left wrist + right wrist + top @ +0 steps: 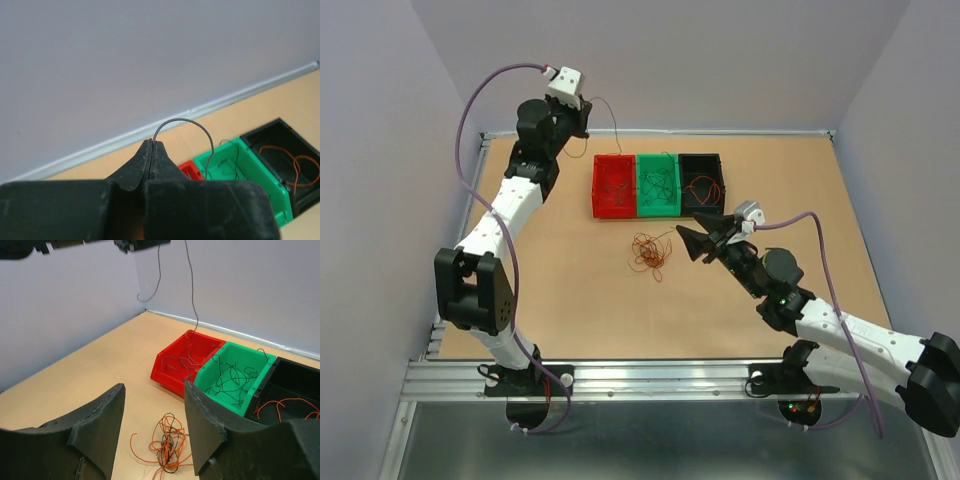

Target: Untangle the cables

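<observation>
A clump of orange and dark cables [651,255] [170,445] lies on the tan table in front of three bins. My left gripper [586,118] [151,141] is raised high at the back left. It is shut on one thin dark wire [185,120] [191,290], which arcs up from the tips and hangs down to the red bin [597,185] [170,377]. My right gripper [688,245] [154,385] hovers just right of the clump. It is open with nothing between its fingers.
The red bin holds dark wires. A green bin [658,212] [220,390] holds dark greenish wires, and a black bin [702,157] [295,370] holds orange ones. Grey walls close the table on three sides.
</observation>
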